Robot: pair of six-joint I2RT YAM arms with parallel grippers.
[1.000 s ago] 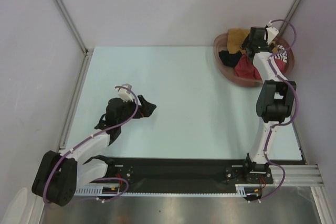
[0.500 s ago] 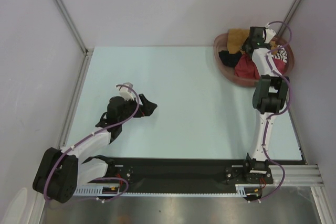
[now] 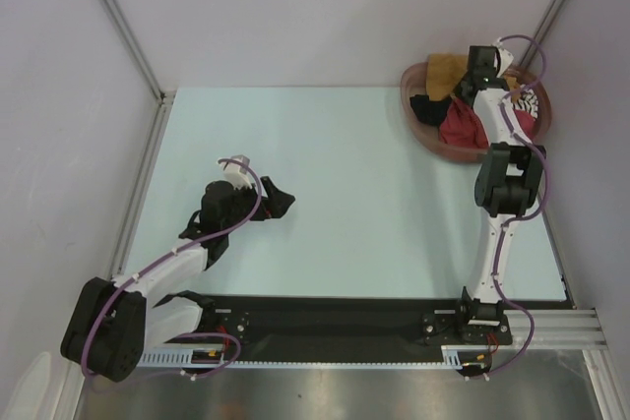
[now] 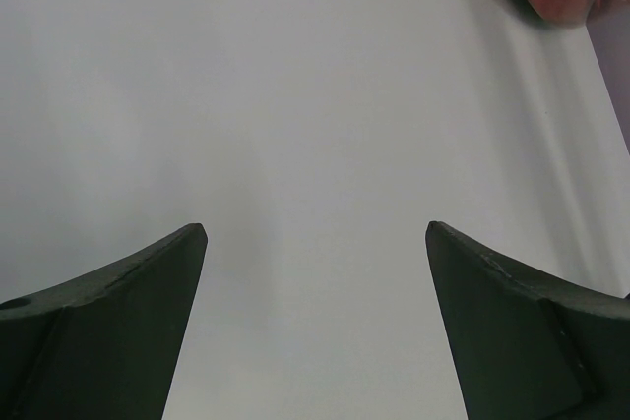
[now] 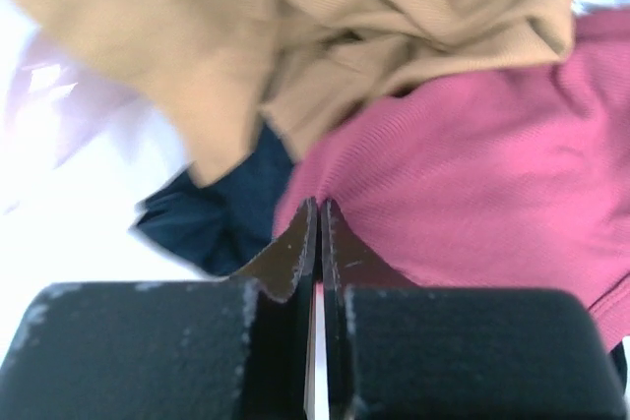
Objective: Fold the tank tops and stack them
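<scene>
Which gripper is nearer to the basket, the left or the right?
Right. The right gripper is over the basket, at the clothes inside it; the left gripper is far off across the table.

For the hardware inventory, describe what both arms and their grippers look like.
The left arm and right arm have white tubular links between black joint housings, each trailed by a purple cable. The left gripper has dark wedge-shaped fingers; the right gripper has dark tapered fingers on a black block body.
</scene>
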